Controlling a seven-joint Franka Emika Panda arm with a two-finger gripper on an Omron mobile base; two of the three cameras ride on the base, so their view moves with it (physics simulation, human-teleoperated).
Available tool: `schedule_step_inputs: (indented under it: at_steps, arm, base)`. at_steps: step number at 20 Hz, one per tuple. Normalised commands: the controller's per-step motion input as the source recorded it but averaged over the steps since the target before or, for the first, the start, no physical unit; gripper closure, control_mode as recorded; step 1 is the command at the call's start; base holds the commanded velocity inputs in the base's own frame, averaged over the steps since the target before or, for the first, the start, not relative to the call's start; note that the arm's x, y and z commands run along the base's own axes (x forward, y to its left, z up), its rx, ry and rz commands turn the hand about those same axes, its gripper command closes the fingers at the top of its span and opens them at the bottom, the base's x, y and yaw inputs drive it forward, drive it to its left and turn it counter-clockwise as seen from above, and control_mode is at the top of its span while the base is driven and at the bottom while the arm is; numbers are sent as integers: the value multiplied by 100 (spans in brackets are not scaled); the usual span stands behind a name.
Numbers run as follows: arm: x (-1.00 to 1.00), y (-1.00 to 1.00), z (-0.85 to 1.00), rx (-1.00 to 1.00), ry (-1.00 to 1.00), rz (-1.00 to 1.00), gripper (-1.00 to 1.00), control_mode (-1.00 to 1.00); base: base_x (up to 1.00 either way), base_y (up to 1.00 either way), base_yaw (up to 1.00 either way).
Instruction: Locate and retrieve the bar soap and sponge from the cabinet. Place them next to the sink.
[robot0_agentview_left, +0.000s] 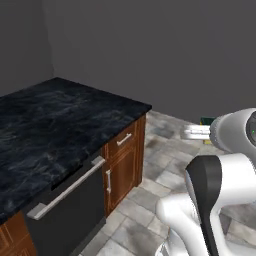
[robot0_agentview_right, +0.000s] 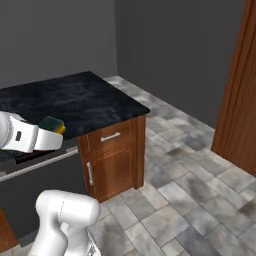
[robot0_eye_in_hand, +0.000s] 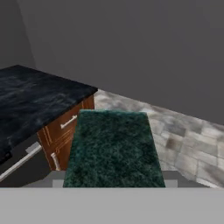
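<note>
Counter (robot0_agentview_left: 55, 120): dark marbled top over reddish-brown drawers, left of the arm.
Arm: raised, reaching out level above the tiled floor (robot0_agentview_right: 200, 165), short of the counter's corner.
Fingers (robot0_agentview_right: 52, 131): closed on the sponge.
Sponge (robot0_eye_in_hand: 113, 148): gripped, green scouring side toward the hand camera.

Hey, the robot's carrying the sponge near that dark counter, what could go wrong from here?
1. The sponge is carried over the tiled floor, short of the end of the dark counter. If the grip slips, it would likely land on the floor.
2. The hand view is largely covered by the sponge's green side, so judging a place to set it down may be harder.
3. The arm sits close to the counter edge; a wide swing might clip it.
</note>
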Motion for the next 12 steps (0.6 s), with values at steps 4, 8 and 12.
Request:
schedule_step_inputs:
  at_steps: [4, 8, 12]
  arm:
    - [0, 0, 0, 0, 0, 0, 100, 100]
    - [0, 0, 0, 0, 0, 0, 100, 100]
    - [0, 0, 0, 0, 0, 0, 100, 100]
  base:
    - [0, 6, 50]
    - [0, 6, 50]
    - [0, 7, 50]
